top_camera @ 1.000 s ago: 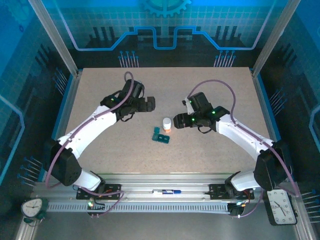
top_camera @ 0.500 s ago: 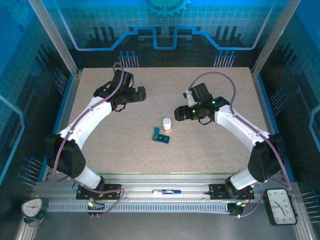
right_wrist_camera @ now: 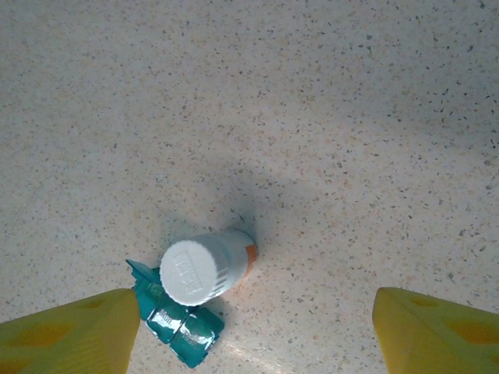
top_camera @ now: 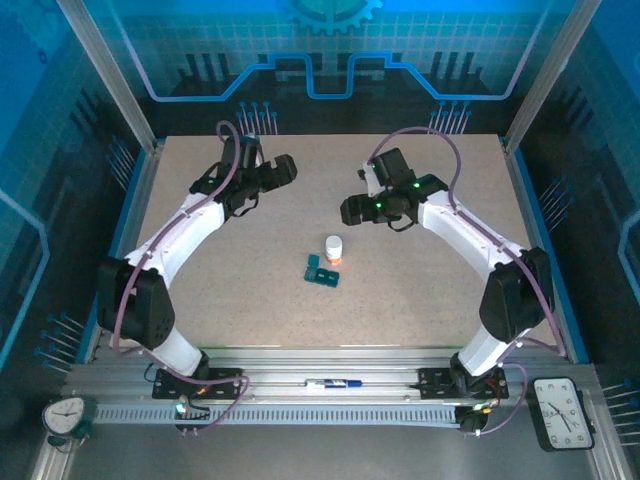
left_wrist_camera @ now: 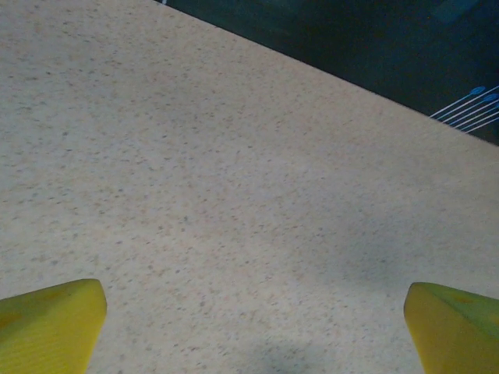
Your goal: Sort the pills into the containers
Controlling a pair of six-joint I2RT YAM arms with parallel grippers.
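Pill box (top_camera: 322, 272) seen just beside bottle (top_camera: 334, 248); nothing gripped.
Box lies at bottle's near-left side. L gripper (top_camera: 284, 170) is placed far-left of bottle, jaws spread; R gripper (top_camera: 352, 210) just beyond bottle, jaws spread.

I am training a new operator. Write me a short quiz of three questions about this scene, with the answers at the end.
1. True or false: the bottle stands upright with its white cap on, beside the pill box.
2. What does the right gripper hold? A) the bottle B) the pill box C) nothing
3. Which is nearer the bottle: the left gripper or the right gripper?

Key: 1 true. 2 C, its jaws stand open with nothing held between them. 3 the right gripper.
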